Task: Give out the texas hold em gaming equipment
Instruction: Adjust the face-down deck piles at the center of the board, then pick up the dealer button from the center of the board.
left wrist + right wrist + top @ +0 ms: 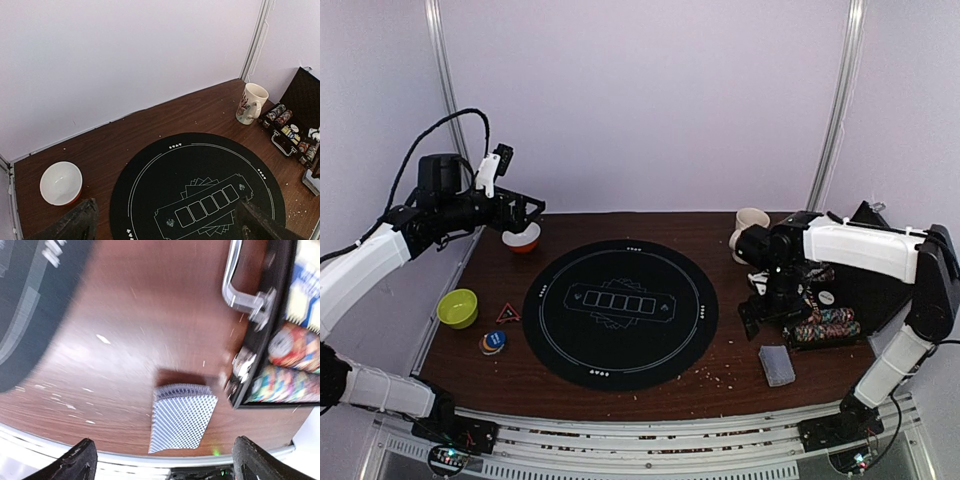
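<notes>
The card deck (182,417) lies near the table's near-right corner, beside the chip case (260,340). The right gripper (167,460) hovers near it, jaws wide, empty. Centre over the deck, descend squarely, and clamp the whole stack. The left gripper (525,210) is spread and empty at the far-left corner.

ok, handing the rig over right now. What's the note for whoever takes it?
Left gripper: jaws open, empty, raised at the far left near the white-and-orange bowl.
Right gripper: jaws open, empty, close to the card deck but not touching it.
The deck lies face down beside the chip case. The striped chips sit in the case. The small discs lie left of the mat.
Done: nothing dealt, no cards or chips on the mat.
Left: pick up the deck, deal the cards, hand out the chips.
</notes>
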You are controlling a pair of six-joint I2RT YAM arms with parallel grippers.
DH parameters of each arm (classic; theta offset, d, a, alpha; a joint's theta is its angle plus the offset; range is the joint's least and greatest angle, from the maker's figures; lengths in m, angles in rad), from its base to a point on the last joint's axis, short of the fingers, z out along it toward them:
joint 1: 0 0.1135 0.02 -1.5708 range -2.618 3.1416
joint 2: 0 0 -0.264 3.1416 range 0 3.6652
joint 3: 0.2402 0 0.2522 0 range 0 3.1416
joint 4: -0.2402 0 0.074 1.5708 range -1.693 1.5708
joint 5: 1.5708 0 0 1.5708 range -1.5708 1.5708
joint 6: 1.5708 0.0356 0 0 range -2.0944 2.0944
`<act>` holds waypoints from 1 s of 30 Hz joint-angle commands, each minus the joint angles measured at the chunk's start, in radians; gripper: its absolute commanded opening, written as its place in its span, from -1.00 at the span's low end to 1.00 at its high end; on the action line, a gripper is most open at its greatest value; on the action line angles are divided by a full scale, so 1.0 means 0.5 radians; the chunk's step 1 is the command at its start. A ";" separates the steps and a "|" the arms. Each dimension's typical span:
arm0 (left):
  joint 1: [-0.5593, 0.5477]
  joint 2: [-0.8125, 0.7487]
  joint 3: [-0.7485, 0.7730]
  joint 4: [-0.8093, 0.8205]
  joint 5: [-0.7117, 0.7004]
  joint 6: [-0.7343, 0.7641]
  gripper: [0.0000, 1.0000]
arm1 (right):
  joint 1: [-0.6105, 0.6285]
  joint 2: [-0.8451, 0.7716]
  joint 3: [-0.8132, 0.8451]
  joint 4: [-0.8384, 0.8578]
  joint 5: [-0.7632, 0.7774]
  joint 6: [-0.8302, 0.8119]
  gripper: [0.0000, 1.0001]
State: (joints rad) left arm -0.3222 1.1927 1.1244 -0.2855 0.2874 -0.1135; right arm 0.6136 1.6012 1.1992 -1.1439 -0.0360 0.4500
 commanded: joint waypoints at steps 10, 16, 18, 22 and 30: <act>-0.012 -0.015 -0.093 -0.402 -0.351 -0.305 0.96 | -0.130 -0.054 0.467 -0.065 0.292 -0.120 0.87; -0.042 -0.064 -0.294 -0.770 -0.668 -0.757 0.96 | -0.129 -0.052 0.512 -0.041 0.295 -0.145 0.86; -0.095 -0.173 -0.445 -0.787 -0.841 -0.938 0.96 | -0.129 -0.054 0.514 -0.022 0.287 -0.159 0.86; -0.124 -0.217 -0.578 -0.985 -1.131 -1.138 0.96 | -0.129 -0.057 0.495 0.017 0.254 -0.213 0.85; -0.126 -0.084 -0.890 -0.942 -1.131 -1.405 0.96 | -0.129 -0.044 0.421 0.086 0.214 -0.341 0.83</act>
State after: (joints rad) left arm -0.3824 1.1156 0.7345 -0.7746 -0.2337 -0.7124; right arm 0.5491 1.5791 1.4334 -1.1141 0.0784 0.3187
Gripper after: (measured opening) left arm 0.982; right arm 0.919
